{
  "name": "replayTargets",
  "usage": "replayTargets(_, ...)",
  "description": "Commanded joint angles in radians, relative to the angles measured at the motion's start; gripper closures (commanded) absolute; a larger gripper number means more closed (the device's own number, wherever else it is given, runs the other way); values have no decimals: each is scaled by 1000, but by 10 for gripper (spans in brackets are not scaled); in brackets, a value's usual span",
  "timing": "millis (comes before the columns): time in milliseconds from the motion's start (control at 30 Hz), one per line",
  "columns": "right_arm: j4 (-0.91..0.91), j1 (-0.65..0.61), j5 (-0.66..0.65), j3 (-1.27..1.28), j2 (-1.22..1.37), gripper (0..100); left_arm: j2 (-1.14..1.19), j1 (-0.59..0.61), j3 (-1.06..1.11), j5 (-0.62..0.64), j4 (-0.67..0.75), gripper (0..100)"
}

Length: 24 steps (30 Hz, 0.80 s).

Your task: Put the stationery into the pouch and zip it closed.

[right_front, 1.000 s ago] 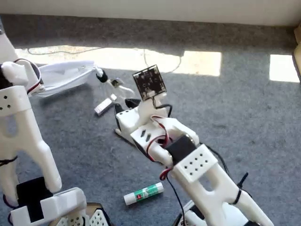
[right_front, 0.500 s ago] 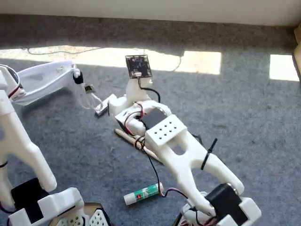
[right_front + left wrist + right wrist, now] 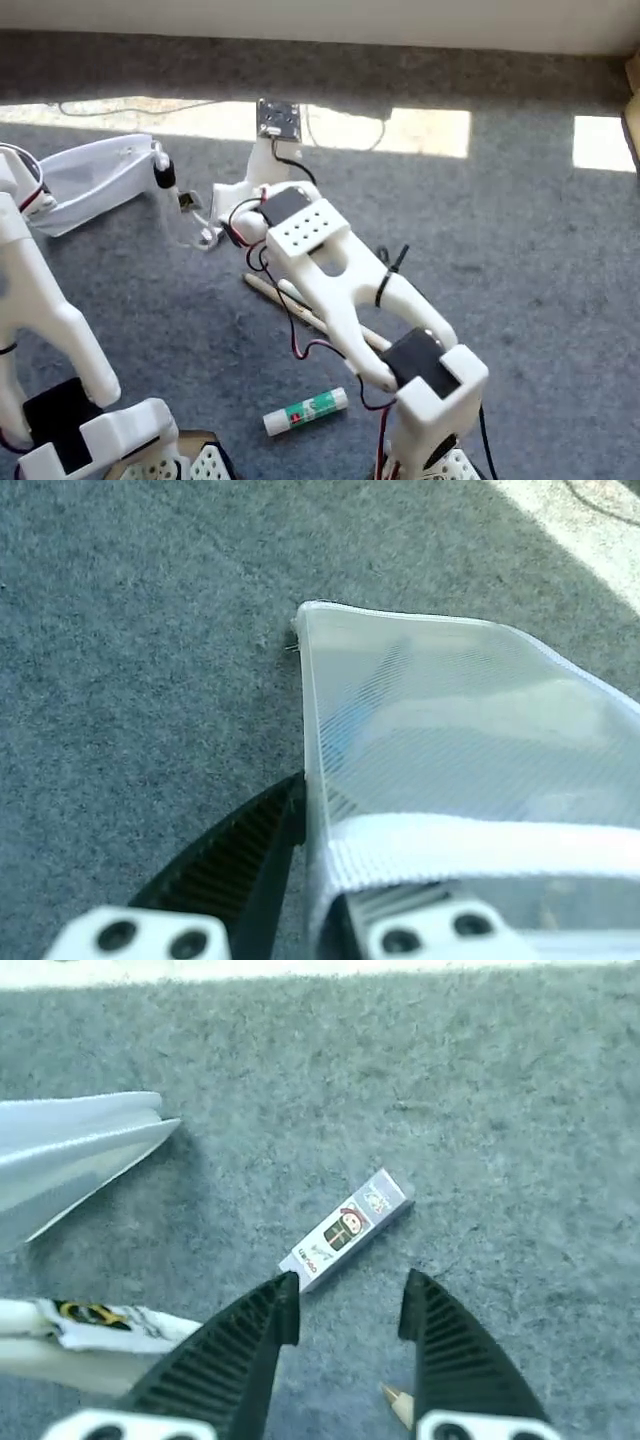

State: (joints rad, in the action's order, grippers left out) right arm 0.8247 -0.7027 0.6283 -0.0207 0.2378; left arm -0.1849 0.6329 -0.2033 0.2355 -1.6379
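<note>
The grey carpet carries everything. At its far left the pouch is held up, its edge pinched in the left end effector. The right end effector hovers with its jaws spread and empty just above the eraser, near the pouch. The pick would likely go best by coming straight down astride the eraser's narrow sides, clear of the pencil. The pouch is white translucent mesh with a solid band. The eraser is a small block in a printed sleeve.
</note>
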Motion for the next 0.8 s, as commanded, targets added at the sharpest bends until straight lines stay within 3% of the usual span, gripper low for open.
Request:
replayTargets(0, 42, 10, 18, -165, 54, 800, -59, 10, -18, 6, 6, 994)
replayTargets(400, 48, 13, 31, -414, 312, 800, -59, 10, -18, 6, 6, 994)
replayTargets(767, 48, 7, 31, -489, 437, 800, -59, 8, -18, 6, 6, 994)
